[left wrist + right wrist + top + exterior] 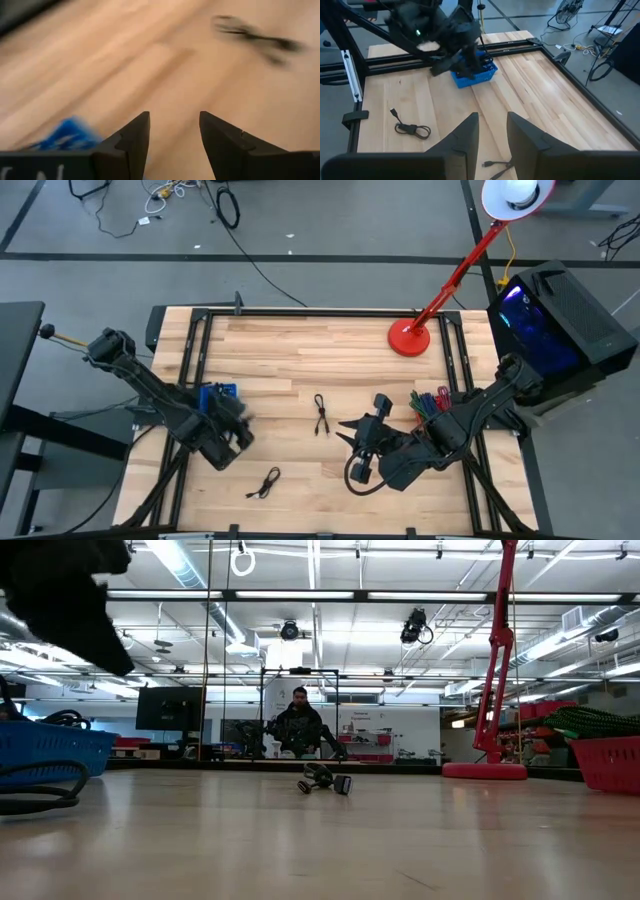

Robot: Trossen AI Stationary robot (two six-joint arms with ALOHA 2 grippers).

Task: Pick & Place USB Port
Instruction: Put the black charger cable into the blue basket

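Note:
Two black USB cables lie loose on the wooden table: one (320,416) mid-table, also in the low view (325,781), and one (265,483) near the front edge, also in the right wrist view (410,129). A blue basket (220,395) stands at the left. My left gripper (174,130) hovers beside the basket (67,136), open, with nothing between its fingers. My right gripper (492,135) hangs above the table right of centre (363,442), its fingers a little apart around nothing.
A red basket (430,402) with cables stands at the right, and a red lamp's base (408,338) at the far edge. A black frame (300,312) rims the table. A person (300,725) sits in the room beyond the far edge.

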